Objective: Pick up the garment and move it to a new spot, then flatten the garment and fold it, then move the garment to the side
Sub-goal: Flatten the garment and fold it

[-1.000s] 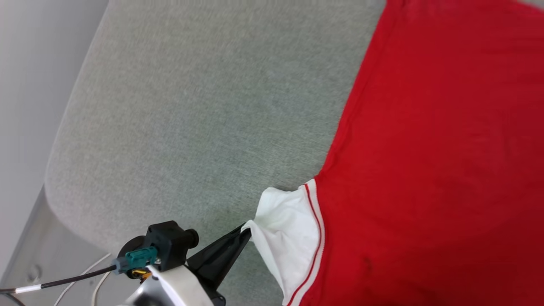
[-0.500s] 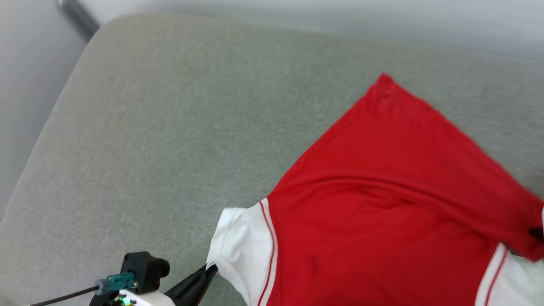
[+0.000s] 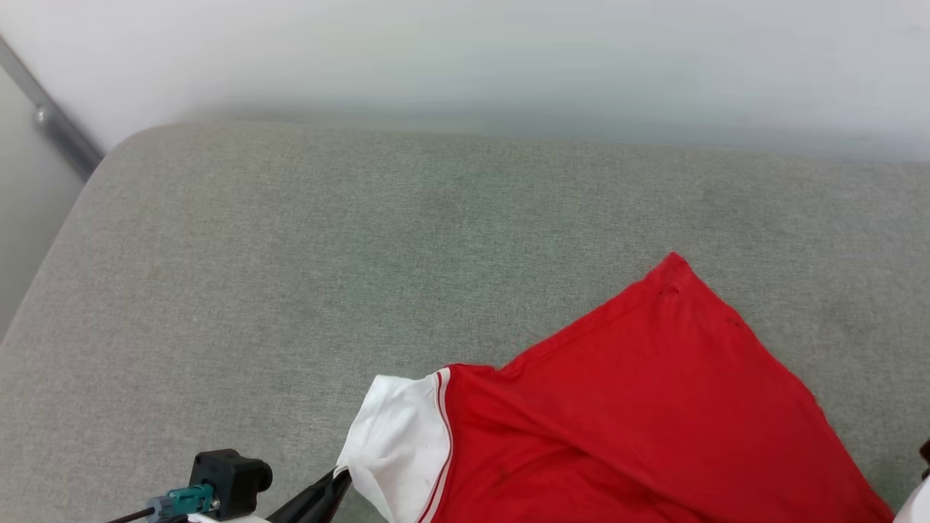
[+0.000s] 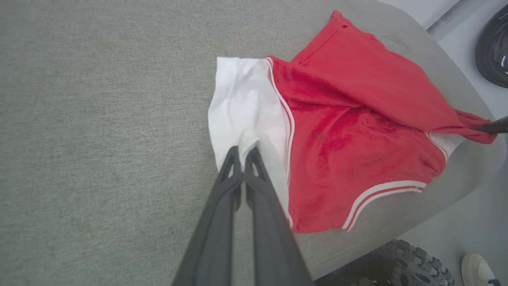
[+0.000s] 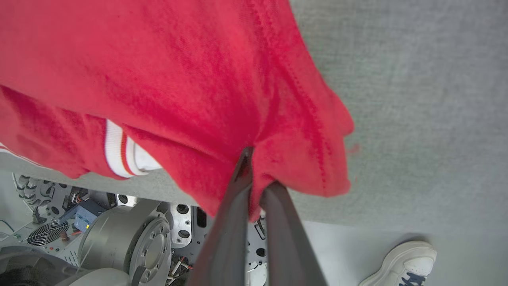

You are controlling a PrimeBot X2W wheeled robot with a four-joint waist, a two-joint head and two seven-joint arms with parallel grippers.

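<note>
Left gripper [image 4: 241, 150]: closed tight, pinching the edge of the white sleeve [image 4: 242, 103]; seen at the head view's lower left too [image 3: 339, 478].
White sleeve: lifted into a small peak at the pinch, otherwise lying on the grey cushion [image 3: 290, 254].
Garment [image 3: 639, 421]: at the near right part of the cushion, close to its front edge, chest side down or hidden; no lettering to be seen. Far hem corner doubled over the body, so not flat.
Right gripper [image 5: 256, 174]: closed tight on a bunched red fold at the garment's other side, near the second sleeve's striped trim [image 5: 115, 151].
Done, by the look of it: garment picked up at two points and brought onto the cushion.
In hand, as a judgement: spreading and flattening, with the cloth stretched between the two pinches.
Left to do: smoothing out the doubled-over corner, folding, then moving aside.
Count, garment: one.
Count, grippers: two, both holding cloth.
Count, white sleeves: two, one broad and one partly tucked under red cloth.
Count, bystander's pale shoe [image 5: 401, 262]: one on the floor in each wrist view.
</note>
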